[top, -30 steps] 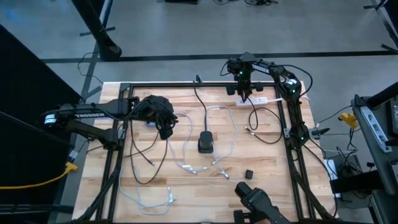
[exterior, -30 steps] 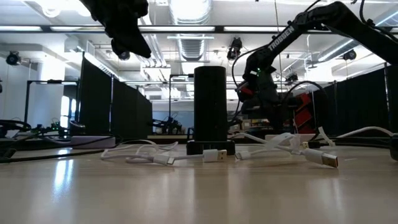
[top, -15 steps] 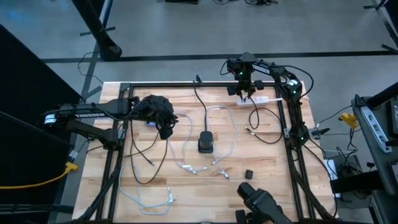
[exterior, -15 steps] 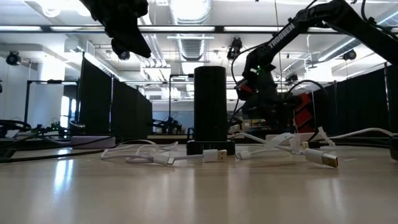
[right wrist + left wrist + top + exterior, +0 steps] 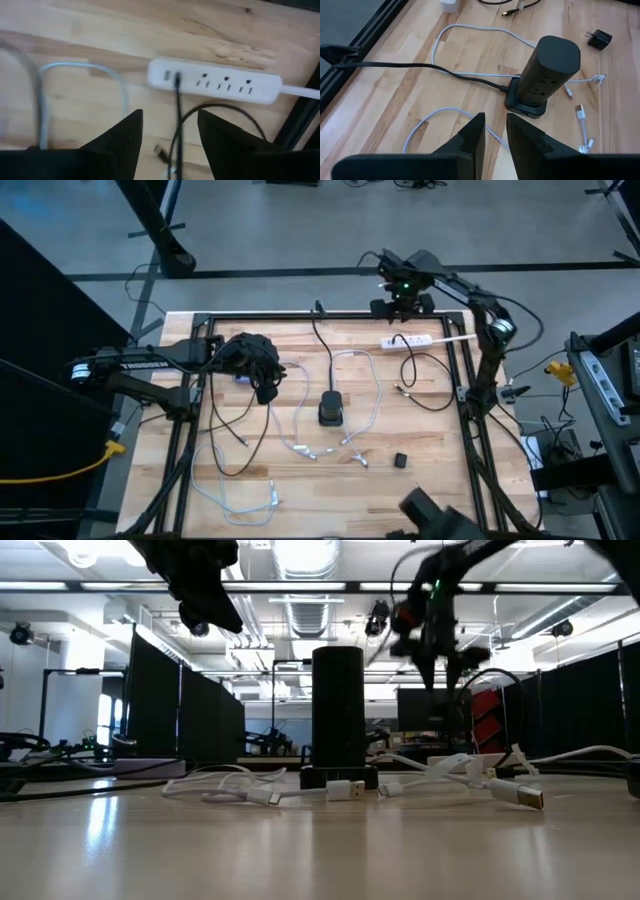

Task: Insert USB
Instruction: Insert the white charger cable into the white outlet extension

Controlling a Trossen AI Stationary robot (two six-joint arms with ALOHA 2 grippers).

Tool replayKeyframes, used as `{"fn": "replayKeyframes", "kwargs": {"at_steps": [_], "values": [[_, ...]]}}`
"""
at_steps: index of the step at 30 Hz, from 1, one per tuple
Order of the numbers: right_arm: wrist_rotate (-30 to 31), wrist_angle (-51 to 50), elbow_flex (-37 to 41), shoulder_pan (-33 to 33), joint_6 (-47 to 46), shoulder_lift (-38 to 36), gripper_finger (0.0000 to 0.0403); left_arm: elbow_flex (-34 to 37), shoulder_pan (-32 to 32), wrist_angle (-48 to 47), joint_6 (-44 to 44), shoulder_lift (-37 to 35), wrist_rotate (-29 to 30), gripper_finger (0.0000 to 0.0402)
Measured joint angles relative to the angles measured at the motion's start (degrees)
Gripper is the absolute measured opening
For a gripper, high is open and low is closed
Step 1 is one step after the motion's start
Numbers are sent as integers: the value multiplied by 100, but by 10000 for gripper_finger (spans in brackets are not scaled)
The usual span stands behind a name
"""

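From above we saw the white power strip [image 5: 415, 340] lying at the table's far right edge, a black cable [image 5: 412, 358] running from its left end. The right gripper [image 5: 402, 308] hung beyond that edge, apart from the strip. The left gripper [image 5: 262, 378] hovered over the table's left half, holding nothing.

At table level, the right gripper [image 5: 437, 640] hung high behind the black tower [image 5: 338, 710].

Past the left gripper's [image 5: 493, 131] narrowly parted fingers we saw the tower [image 5: 545, 70] standing upright.

Past the right gripper's [image 5: 170, 131] spread, empty fingers, the black plug [image 5: 176, 81] sat in the strip's [image 5: 220, 82] second port from the left.
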State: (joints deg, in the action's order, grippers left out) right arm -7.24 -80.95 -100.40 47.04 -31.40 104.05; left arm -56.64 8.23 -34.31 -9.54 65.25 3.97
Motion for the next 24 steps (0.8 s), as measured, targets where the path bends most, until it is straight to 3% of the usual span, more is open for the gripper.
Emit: {"fn": "replayKeyframes", "kwargs": {"at_steps": [5, 10, 24], "values": [[-4, 2, -4, -628, -432, -834, 156, -2, 0, 5, 0, -2, -2, 66], [223, -3, -9, -1740, -799, -1337, 140, -4, 0, 2, -72, -12, -38, 66], [1525, 522, -9, -4925, -1829, -1480, 102, -7, -106, -6, -450, -44, -188, 66]]}}
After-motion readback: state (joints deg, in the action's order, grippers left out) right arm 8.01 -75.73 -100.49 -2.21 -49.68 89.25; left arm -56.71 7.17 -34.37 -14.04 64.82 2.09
